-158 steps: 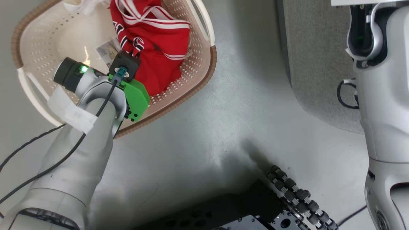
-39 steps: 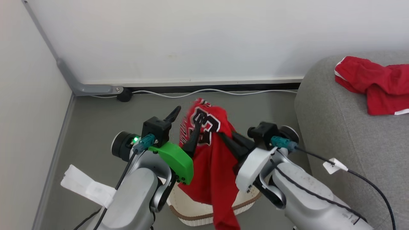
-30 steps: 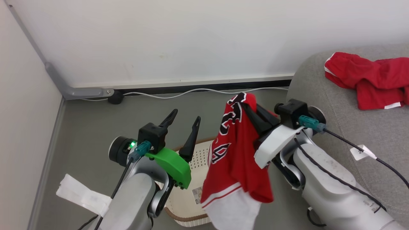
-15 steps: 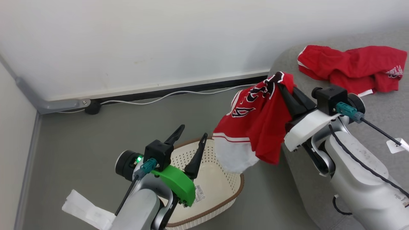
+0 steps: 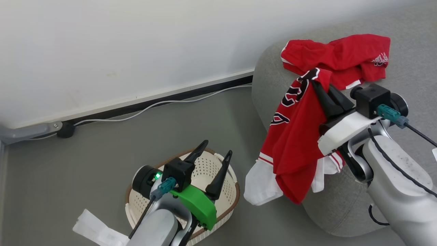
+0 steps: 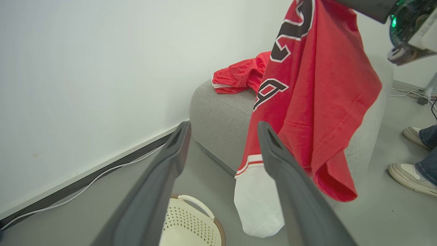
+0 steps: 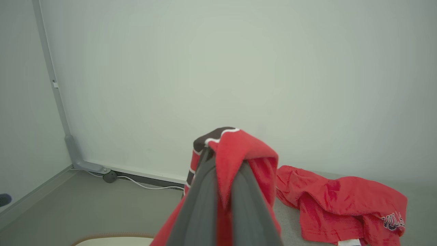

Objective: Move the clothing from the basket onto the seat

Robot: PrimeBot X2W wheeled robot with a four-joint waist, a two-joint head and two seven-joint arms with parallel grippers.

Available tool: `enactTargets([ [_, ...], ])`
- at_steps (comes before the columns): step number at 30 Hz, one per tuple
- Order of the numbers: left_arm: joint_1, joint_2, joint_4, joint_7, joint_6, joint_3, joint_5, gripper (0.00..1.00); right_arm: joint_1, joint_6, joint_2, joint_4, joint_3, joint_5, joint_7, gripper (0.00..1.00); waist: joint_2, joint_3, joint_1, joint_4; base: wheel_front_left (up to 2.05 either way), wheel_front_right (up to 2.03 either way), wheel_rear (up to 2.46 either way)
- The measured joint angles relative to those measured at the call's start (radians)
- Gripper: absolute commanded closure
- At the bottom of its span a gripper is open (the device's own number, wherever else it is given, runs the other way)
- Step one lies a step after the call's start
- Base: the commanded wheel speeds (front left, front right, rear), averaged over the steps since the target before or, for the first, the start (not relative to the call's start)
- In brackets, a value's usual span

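My right gripper (image 5: 321, 89) is shut on a red jersey (image 5: 297, 136) with white sleeves and black-and-white lettering. The jersey hangs over the rounded end of the grey sofa (image 5: 341, 208), its white sleeve dangling beside the sofa's side. In the right wrist view the cloth (image 7: 245, 150) drapes over the closed fingers (image 7: 201, 201). Another red garment (image 5: 341, 58) lies crumpled on the seat. My left gripper (image 5: 217, 147) stands open above the cream basket (image 5: 205, 172), nothing between its fingers (image 6: 164, 177). The part of the basket that shows holds no clothing.
A white wall with a dark skirting and a white cable (image 5: 164, 102) runs behind. A grey conduit (image 5: 27, 131) sits in the left corner. A person's shoes (image 6: 409, 174) stand on the floor past the sofa. Grey floor surrounds the basket.
The right gripper has carried the jersey rightward from above the basket to the sofa's end. The head view has swung right. The left gripper has opened over the basket.
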Motion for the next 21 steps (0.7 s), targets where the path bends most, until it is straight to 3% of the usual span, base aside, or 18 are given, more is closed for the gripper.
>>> enactTargets([
  [12, 0.000, -0.005, -0.029, 0.002, -0.007, -0.029, 0.000, 0.00, 0.005, -0.026, -0.058, -0.045, -0.072, 0.010, 0.000, 1.00, 0.0000, 0.063, 0.0000, -0.025, 0.00, 0.00, 0.00],
  [21, -0.006, -0.005, -0.054, 0.018, -0.006, -0.027, 0.010, 0.00, -0.210, -0.026, -0.118, -0.083, -0.152, 0.012, 0.021, 1.00, 0.0000, 0.141, 0.0000, -0.001, 0.00, 0.00, 0.00],
])
